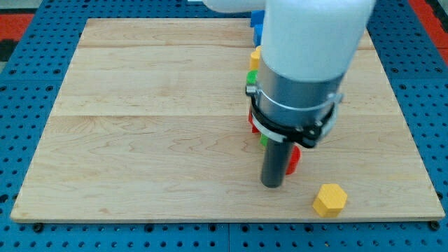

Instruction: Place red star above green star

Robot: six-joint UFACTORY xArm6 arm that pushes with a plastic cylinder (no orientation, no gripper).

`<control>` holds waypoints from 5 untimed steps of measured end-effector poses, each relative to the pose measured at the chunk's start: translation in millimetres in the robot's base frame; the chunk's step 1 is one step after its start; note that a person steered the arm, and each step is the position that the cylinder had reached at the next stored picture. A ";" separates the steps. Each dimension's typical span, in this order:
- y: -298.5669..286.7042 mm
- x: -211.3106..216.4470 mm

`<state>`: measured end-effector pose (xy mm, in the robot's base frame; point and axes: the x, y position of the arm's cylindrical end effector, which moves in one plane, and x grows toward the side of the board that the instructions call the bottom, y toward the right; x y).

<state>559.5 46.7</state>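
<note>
Wooden board (140,119) on blue pegboard; my tip (272,185), a jawless rod, touches the red block (294,159), shape half hidden. Green star barely peeks out (264,140). Best push slowly, centred.

Matt pale wooden board (154,119)

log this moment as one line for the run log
tip low on board, right of centre | red block touching tip's right | yellow hexagon block apart, lower right | green star: mostly hidden by arm | task: not confirmed
</note>
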 end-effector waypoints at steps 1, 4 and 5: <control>-72.3 -17.4; 13.9 -125.6; 18.0 -121.9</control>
